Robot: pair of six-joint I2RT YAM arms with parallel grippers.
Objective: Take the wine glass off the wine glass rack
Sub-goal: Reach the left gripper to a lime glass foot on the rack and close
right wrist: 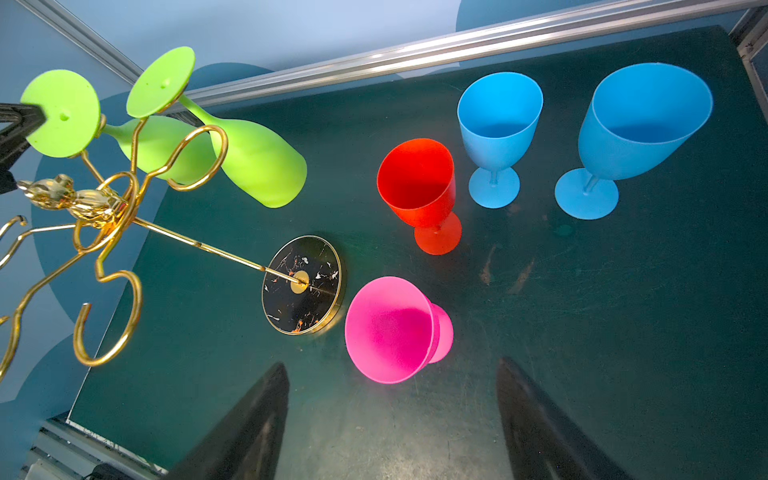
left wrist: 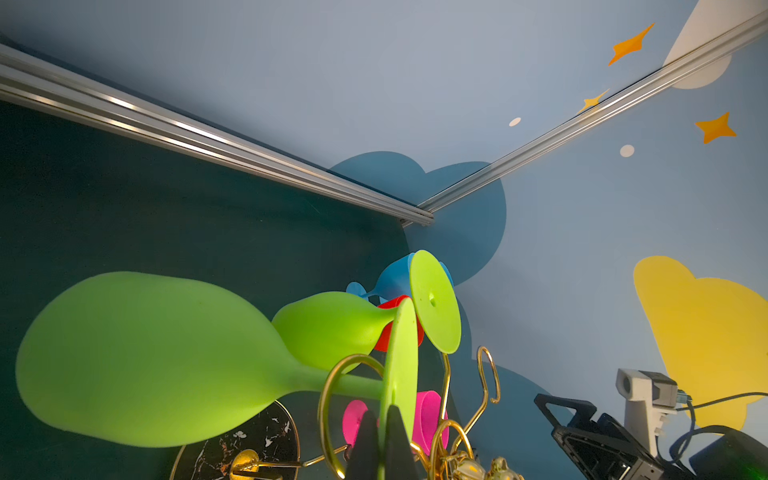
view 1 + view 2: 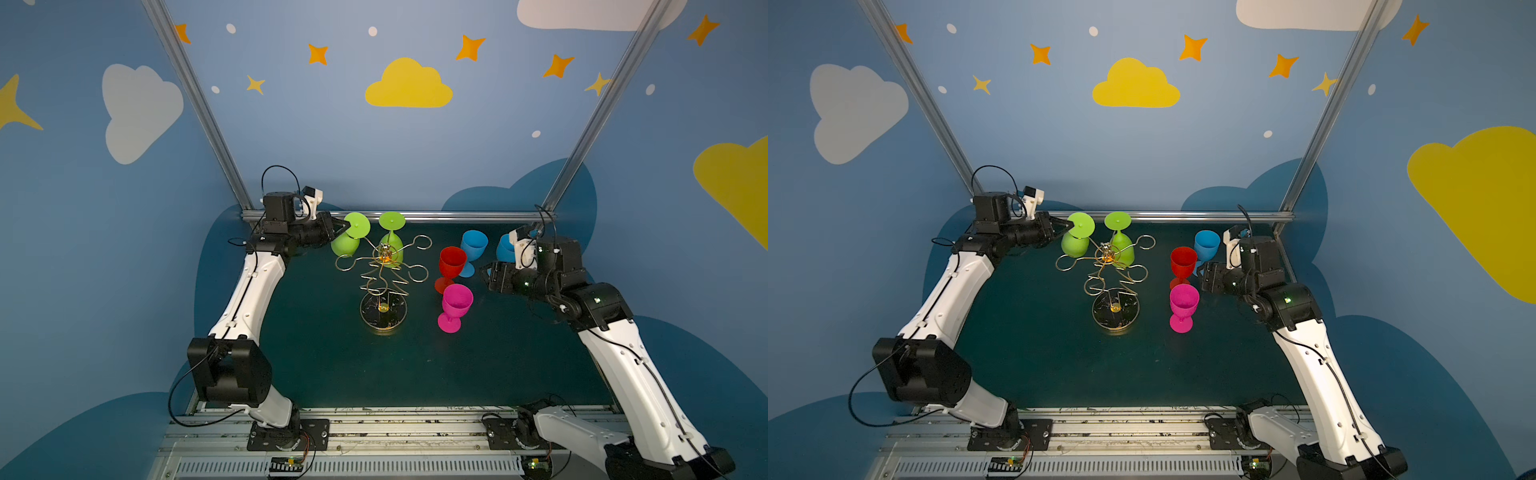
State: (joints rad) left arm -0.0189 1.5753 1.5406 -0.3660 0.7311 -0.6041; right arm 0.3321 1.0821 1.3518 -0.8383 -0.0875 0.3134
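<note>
The gold wine glass rack (image 3: 384,259) stands on its round dark base (image 1: 301,286) at mid table. Two green wine glasses hang from it upside down. My left gripper (image 3: 347,226) is shut on the edge of the foot disc of the left green wine glass (image 3: 345,245); in the left wrist view the disc (image 2: 401,365) sits pinched between the black fingers (image 2: 365,440), its stem still inside a gold loop (image 2: 332,399). The second green glass (image 3: 391,245) hangs beside it. My right gripper (image 3: 485,274) is open and empty, right of the standing glasses.
A red glass (image 3: 452,262), a pink glass (image 3: 456,303) and two blue glasses (image 3: 473,245) (image 3: 505,247) stand upright right of the rack. An aluminium rail (image 3: 415,216) runs along the table's back edge, close behind the green glasses.
</note>
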